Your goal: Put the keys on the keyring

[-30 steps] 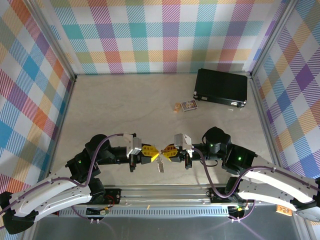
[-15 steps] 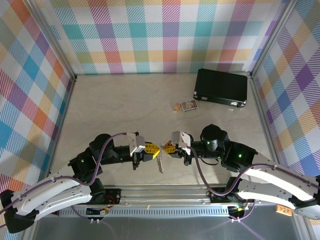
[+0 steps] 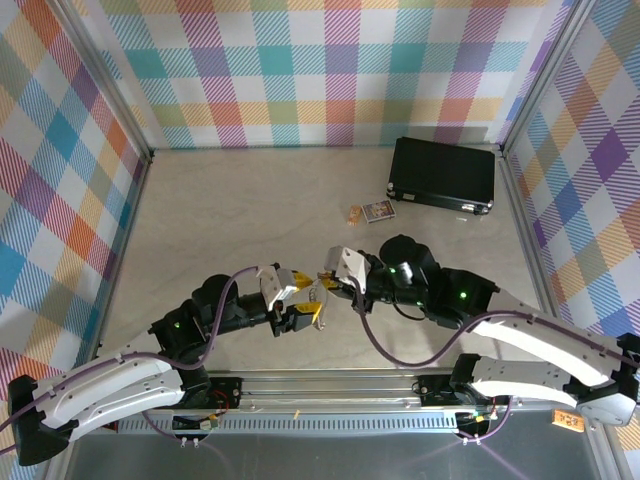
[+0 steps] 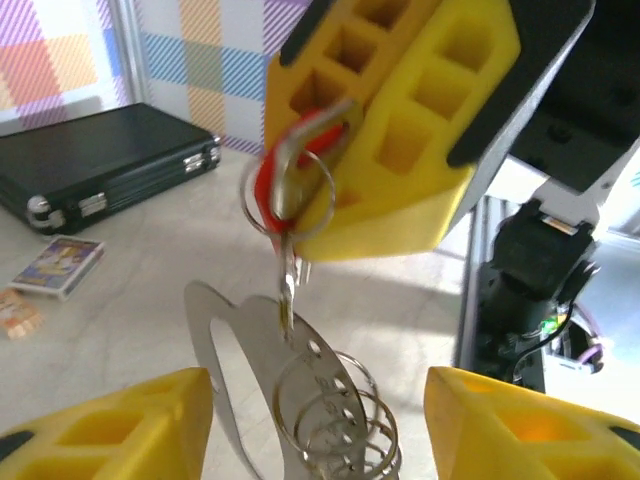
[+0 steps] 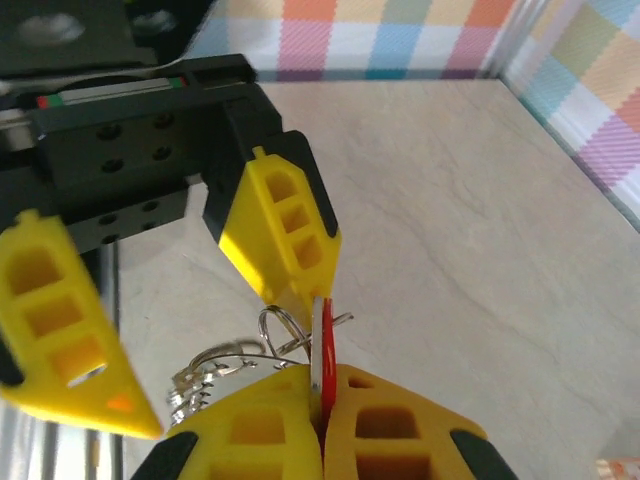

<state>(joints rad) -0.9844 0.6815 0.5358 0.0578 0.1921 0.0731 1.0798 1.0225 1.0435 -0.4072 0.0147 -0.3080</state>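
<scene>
My right gripper [image 5: 322, 378] [image 3: 328, 283] is shut on the key [image 5: 327, 345], a small grey metal key with a red oval tag [image 4: 266, 198]. The silver keyring [image 4: 265, 345] [image 5: 215, 362], a flat loop with several wire rings, hangs below the key from a small split ring. My left gripper [image 4: 315, 392] [image 3: 304, 301] stands open around the hanging keyring, one yellow finger [image 4: 110, 425] on each side and neither touching it. Both grippers meet above the table near its front middle.
A black case [image 3: 443, 173] lies at the back right, with a small printed card [image 3: 378, 211] and a small orange piece [image 3: 355, 212] in front of it. Checkered walls enclose the table on three sides. The arms' mounting rail [image 3: 330, 385] runs along the near edge.
My left gripper has opened and let go of the keyring, which now hangs from the key in the right gripper. Both grippers have moved a little farther from the near edge.
</scene>
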